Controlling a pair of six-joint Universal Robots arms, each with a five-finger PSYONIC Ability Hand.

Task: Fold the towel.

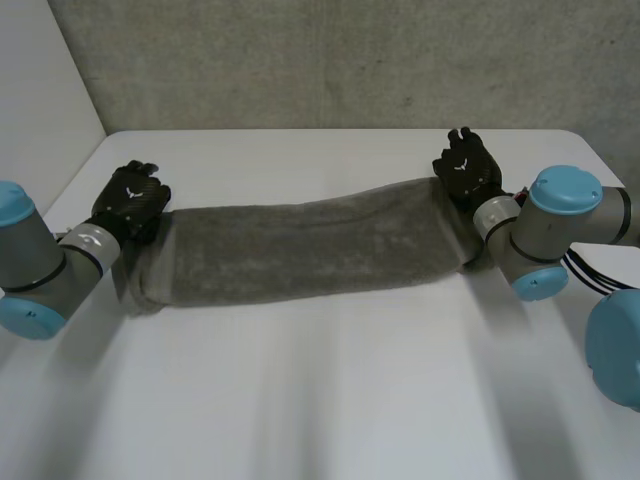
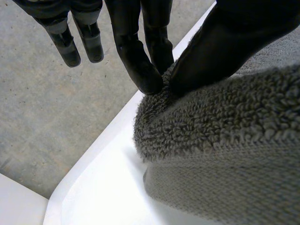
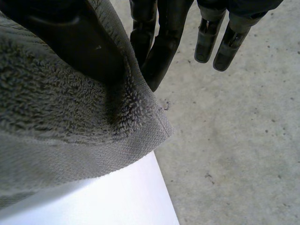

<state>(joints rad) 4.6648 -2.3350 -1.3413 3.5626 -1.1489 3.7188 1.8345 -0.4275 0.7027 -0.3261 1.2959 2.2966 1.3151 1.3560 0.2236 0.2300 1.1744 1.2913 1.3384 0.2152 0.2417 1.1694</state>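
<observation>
White table [image 1: 320, 380], towel [image 1: 300, 245] stretched out — left hand [image 1: 130, 200] pinches 1 end, right hand [image 1: 465, 170] the other

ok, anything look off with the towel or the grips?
Nothing damaged. Left hand and right hand each pinch an end of the towel; it runs slightly askew, right end nearer the far edge of the table.

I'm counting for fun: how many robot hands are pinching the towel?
2. The left hand pinches one end of the towel, on the robot's left; the right hand pinches the other end.
</observation>
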